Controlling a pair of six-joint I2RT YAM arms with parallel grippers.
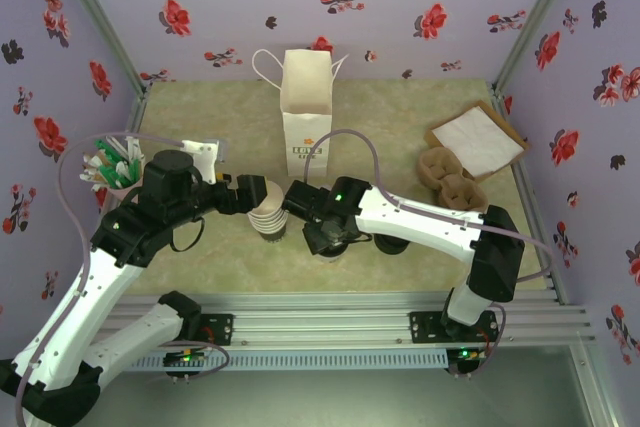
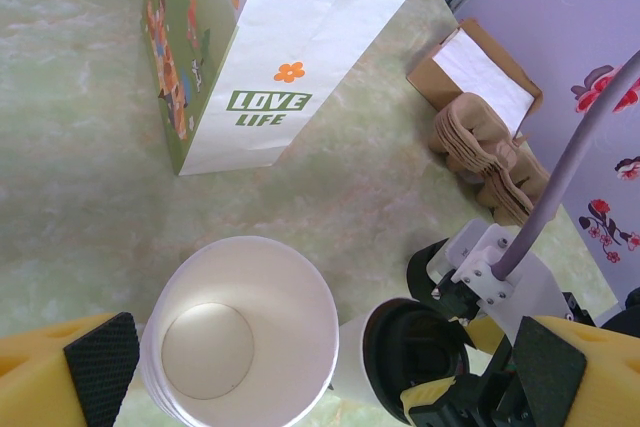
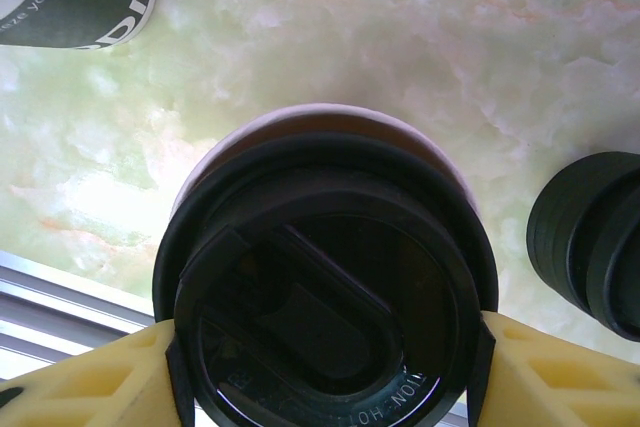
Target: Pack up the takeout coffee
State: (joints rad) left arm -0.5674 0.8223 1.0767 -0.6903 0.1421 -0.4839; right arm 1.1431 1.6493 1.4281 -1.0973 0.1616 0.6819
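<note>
Two end effectors sat at centre frame in the top view, just below the white paper bag [image 1: 305, 117]. Right end effector [image 3: 325, 372] was partly open, yellow fingers [image 3: 560, 377] clamped on either side of the takeout coffee [image 3: 325, 277] at its black lid. The pale cup wall showed just above the lid rim in the wrist view. Couldn't tell whether the cup rested on the worktop [image 3: 400, 47] or hung clear of it.

Left end effector [image 1: 252, 197] was spread fully wide and gripped nothing. The stack of lidless cups [image 2: 240, 332] lay between its fingers in the wrist view, just left of the coffee.

Stack of loose black lids [image 3: 590, 247] stood at the right edge of the right wrist view, near the coffee but apart. Bag stood upright, mouth open, "LOVE LIFE" on its face. Napkin tray [image 1: 478, 139] and pulp cup carriers [image 1: 450, 179] sat at right of frame, well apart from the coffee.
</note>
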